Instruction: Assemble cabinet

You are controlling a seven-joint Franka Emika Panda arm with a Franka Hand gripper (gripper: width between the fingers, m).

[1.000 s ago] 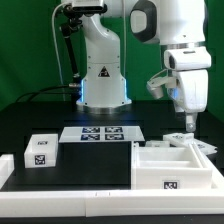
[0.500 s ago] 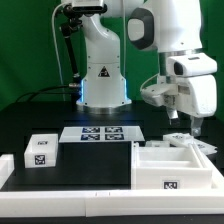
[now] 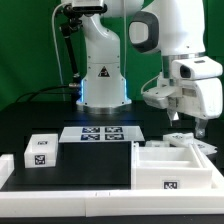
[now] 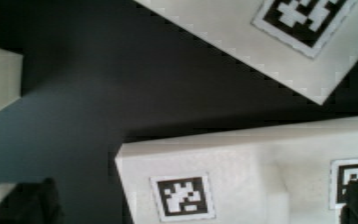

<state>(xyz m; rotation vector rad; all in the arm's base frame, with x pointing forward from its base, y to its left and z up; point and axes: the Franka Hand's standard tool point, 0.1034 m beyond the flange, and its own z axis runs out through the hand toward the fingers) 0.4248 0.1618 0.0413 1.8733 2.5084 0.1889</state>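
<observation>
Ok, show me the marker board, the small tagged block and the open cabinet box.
marker board (image 3: 100, 133): exterior view, middle, between its tags.
small tagged block (image 3: 41, 154): exterior view, front face tag.
open cabinet box (image 3: 152, 176): exterior view, bare front wall.

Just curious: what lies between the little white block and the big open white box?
In the exterior view, the flat marker board lies between the little white block and the open white box.
</observation>
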